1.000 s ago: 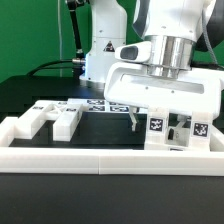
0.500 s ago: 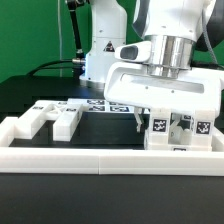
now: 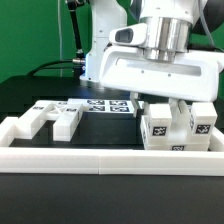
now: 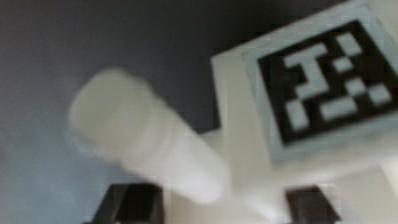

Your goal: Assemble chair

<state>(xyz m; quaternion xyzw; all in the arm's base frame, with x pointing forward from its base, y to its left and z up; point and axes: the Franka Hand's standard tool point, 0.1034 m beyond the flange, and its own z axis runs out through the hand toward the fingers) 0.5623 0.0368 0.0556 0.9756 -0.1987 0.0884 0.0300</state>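
Gripper above upright chair parts, tags frontward

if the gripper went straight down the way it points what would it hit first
Probably the tagged white chair parts right under the gripper; fingertips are hidden, so depth is unclear.

Two plain parts, two tagged blocks
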